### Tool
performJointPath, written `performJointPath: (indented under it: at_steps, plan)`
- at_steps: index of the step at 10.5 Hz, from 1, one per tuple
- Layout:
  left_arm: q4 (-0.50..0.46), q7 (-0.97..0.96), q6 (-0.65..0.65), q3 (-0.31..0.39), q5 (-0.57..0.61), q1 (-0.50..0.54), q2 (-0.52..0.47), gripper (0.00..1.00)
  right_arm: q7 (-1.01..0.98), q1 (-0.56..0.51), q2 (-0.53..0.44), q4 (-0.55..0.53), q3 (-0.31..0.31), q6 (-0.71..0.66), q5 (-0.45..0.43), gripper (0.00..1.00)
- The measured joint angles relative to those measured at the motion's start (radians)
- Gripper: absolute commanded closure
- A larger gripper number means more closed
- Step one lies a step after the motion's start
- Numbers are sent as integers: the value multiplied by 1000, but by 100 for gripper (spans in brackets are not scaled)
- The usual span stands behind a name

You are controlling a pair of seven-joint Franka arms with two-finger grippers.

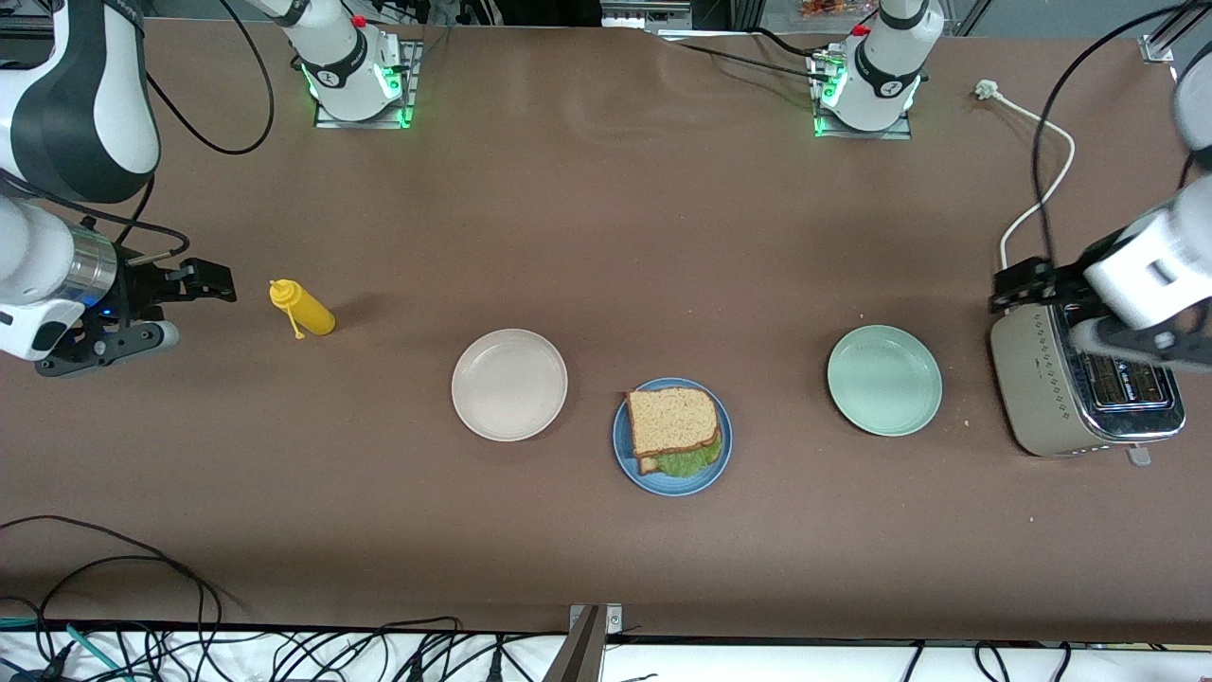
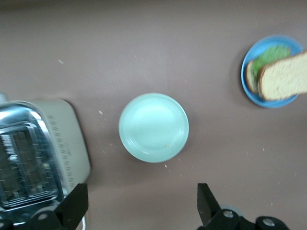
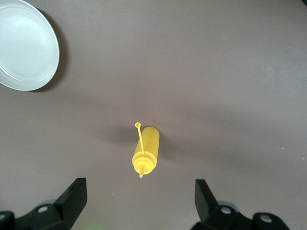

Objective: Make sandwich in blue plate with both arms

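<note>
The sandwich [image 1: 672, 431], brown bread over a ruffled green lettuce leaf, lies on the blue plate [image 1: 705, 478] in the middle of the table near the front camera. The left wrist view shows the same sandwich [image 2: 283, 76] and blue plate [image 2: 268, 103] off to one side. My left gripper [image 1: 1042, 303] hangs open over the table at the toaster's end, with nothing between its fingers [image 2: 76, 203]. My right gripper [image 1: 189, 303] hangs open and holds nothing beside the yellow bottle, toward the right arm's end of the table; its fingers [image 3: 74, 194] stand wide apart.
A pale green plate [image 1: 884, 380] sits between the blue plate and a beige toaster [image 1: 1051, 393]. A beige plate [image 1: 509, 384] lies on the blue plate's right-arm side. A yellow squeeze bottle [image 1: 303, 308] lies on its side. A white cord [image 1: 1042, 180] trails from the toaster.
</note>
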Motion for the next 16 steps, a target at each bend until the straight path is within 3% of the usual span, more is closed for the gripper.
performJointPath:
  at_steps: [4,6,9,13,16]
  plan:
    - [-88,0,23,-21,0,41,-194,0,2,-3,-1,0,1,3,0,0]
    - [-119,-35,18,-44,0,41,-242,0,2,-11,-2,0,1,10,0,0]
    - [-133,-53,6,-61,0,78,-246,0,2,-26,-2,1,1,10,0,0]
    - [-120,-239,-41,-181,40,151,-224,0,6,-41,-4,1,1,10,0,0]
    - [-113,-253,-48,-177,43,157,-223,0,42,-42,-7,1,3,9,0,0]
